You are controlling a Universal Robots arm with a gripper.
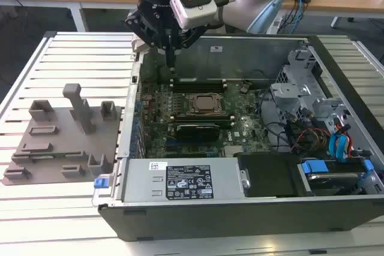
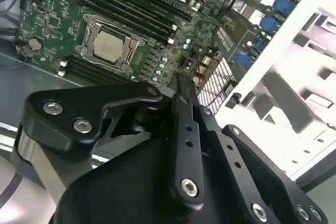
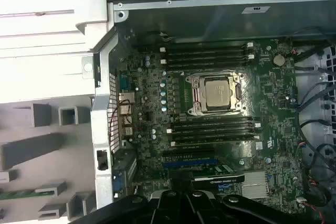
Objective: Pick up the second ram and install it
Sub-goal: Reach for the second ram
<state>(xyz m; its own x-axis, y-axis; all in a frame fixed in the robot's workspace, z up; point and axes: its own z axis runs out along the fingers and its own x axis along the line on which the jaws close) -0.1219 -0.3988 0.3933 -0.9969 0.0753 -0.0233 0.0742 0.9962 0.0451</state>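
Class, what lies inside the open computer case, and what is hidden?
A green motherboard with the CPU socket between dark memory slots, plus cables at the exterior view's right. The gripper hangs above one corner; its body hides part of the board.

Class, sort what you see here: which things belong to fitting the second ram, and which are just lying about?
Belong to the job: second ram, lying in the grey fixture; hand, above the motherboard; memory slots.
Lying about: CPU socket; blue cables; tall fixture post.
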